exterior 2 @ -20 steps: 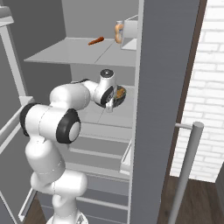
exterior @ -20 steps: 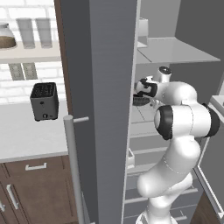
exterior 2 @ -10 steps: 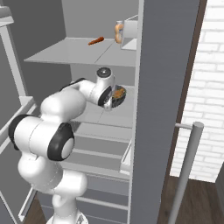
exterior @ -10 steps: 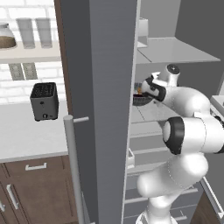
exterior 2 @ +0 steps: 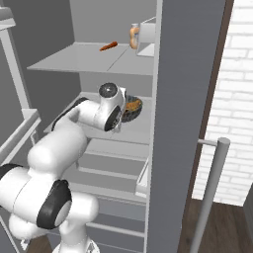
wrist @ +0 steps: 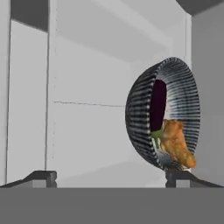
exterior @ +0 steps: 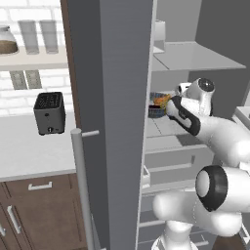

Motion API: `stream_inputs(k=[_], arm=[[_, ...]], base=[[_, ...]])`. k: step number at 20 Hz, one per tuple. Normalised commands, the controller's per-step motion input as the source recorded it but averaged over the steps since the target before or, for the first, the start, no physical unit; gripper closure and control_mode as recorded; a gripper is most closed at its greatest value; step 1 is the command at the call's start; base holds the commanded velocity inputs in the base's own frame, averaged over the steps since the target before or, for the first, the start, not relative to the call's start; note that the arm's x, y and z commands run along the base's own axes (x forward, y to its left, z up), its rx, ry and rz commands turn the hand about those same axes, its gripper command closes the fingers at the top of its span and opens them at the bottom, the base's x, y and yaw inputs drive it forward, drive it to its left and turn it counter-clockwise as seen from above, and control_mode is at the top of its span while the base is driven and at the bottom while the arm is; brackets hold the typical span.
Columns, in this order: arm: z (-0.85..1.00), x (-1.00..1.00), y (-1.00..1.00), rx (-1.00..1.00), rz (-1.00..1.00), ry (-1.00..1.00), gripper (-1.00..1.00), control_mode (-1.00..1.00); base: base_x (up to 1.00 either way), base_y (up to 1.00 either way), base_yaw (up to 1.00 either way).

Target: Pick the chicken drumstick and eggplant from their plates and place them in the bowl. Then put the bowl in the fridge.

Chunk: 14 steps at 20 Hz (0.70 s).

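1. since a second ago the arm has drawn back toward the fridge's opening: the elbow has dropped and the forearm now runs out along the middle shelf (exterior 2: 133,131), while the bowl (exterior 2: 132,107) hasn't budged from its spot.
2. fingers first: the gripper (wrist: 111,177) is spread wide with nothing between the tips, so it has let go. the bowl (wrist: 162,114) sits beyond the right fingertip (wrist: 183,177), apart from it as far as i can tell.
3. my guess on why: the bowl is parked on the shelf, so the jaws have no reason to pinch anything, and the hand looks to be backing out.
4. the bowl is dark with fine pale ribbing on the outside. it looks tipped on edge through the hand camera, but that's just the hand being rolled; from the base cameras it sits flat (exterior: 157,105).
5. inside it, the chicken drumstick (wrist: 177,142) is golden-brown and lumpy, lying against the eggplant (wrist: 157,105), which is dark purple with a bit of green stem.
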Motion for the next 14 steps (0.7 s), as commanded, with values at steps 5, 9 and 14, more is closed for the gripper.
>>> stream_inputs(k=[5, 9, 14], arm=[[0.19, -0.74, 0.15, 0.24, -0.40, -0.13, -1.00, -1.00], [0.36, -0.77, 0.03, 0.36, -0.39, -0.04, -1.00, -1.00], [0.52, -0.85, -0.06, 0.40, -0.25, 0.00, -1.00, -1.00]], base=[[0.00, 0.00, 0.00], [0.00, 0.00, 0.00], [0.00, 0.00, 0.00]])
